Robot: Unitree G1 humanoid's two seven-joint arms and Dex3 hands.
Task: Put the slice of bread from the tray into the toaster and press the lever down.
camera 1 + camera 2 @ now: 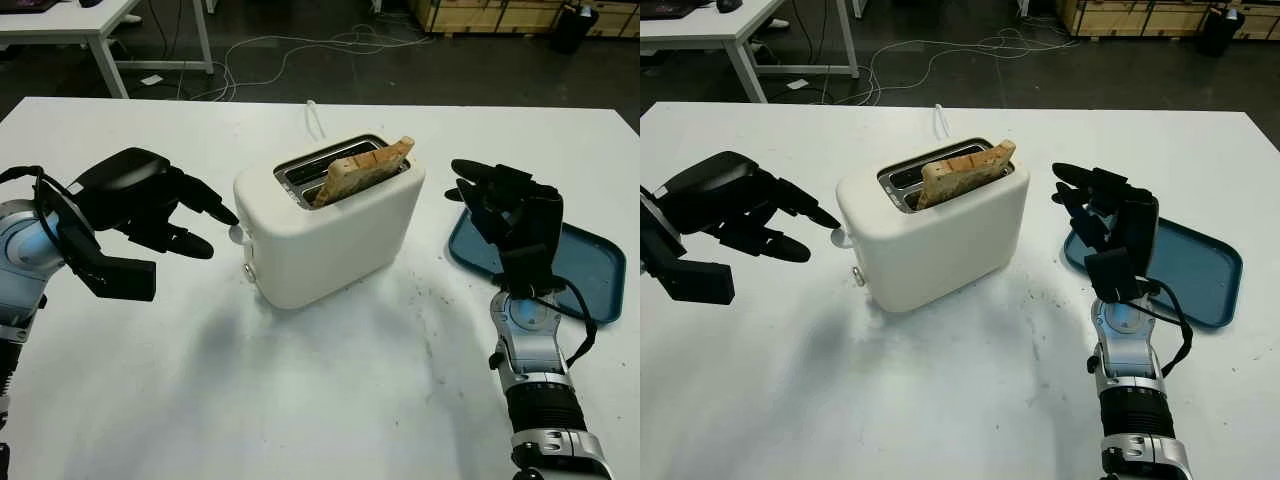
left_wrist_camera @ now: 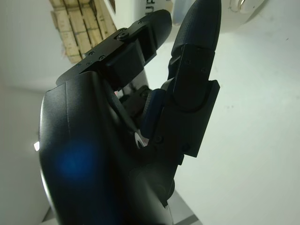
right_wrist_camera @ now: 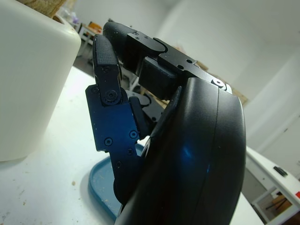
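Bread (image 1: 365,168) sits tilted in the slot of the white toaster (image 1: 330,225) at the table's (image 1: 300,400) middle. My left hand (image 1: 165,210) hovers empty beside the toaster's lever (image 1: 236,236), fingertips seemingly just short of it. My right hand (image 1: 505,210) is raised, holding nothing, over the blue tray (image 1: 575,265).

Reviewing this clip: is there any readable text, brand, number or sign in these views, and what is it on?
None can be read.
The toaster, the blue tray and both black hands, left hand and right hand, show no legible marking.
Dark characters on a white surface beyond the left hand's fingers are cut off and blurred.
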